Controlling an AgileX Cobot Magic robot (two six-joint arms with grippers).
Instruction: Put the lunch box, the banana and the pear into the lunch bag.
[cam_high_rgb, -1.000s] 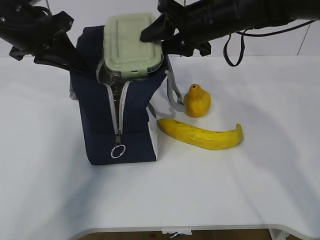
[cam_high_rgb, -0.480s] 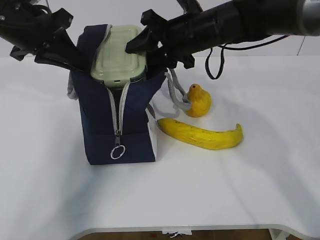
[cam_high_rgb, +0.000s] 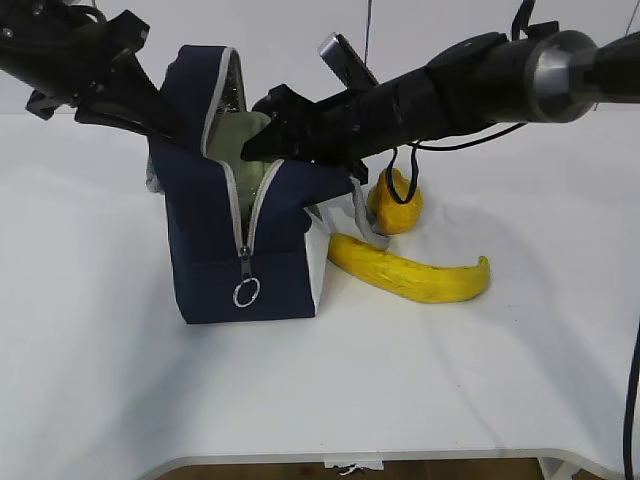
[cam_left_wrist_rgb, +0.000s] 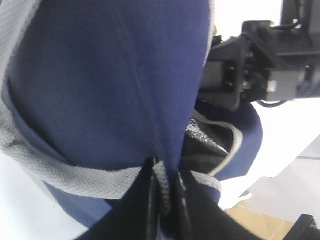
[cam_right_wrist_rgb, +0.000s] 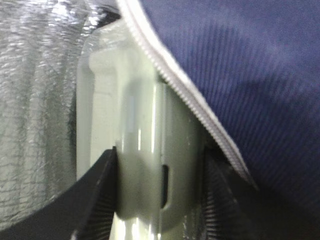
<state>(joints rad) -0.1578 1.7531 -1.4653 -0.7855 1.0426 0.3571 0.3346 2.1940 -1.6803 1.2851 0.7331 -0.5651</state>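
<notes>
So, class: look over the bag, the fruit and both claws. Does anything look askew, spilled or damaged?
Only the lunch bag looks askew: it leans, its flap held up by the left claw, while the right claw lowers the lunch box inside. The banana and pear lie intact on the table.

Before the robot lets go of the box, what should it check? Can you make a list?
1. Box inside the bag opening: ok, its top shows between the zipper edges.
2. Right hand gripping the box: ok.
3. Left hand pinching the bag's top edge to hold it open: ok.
4. Box resting on the bag's bottom: cannot tell, hidden.
5. Banana and pear in the bag: not ok, both on the table.
</notes>
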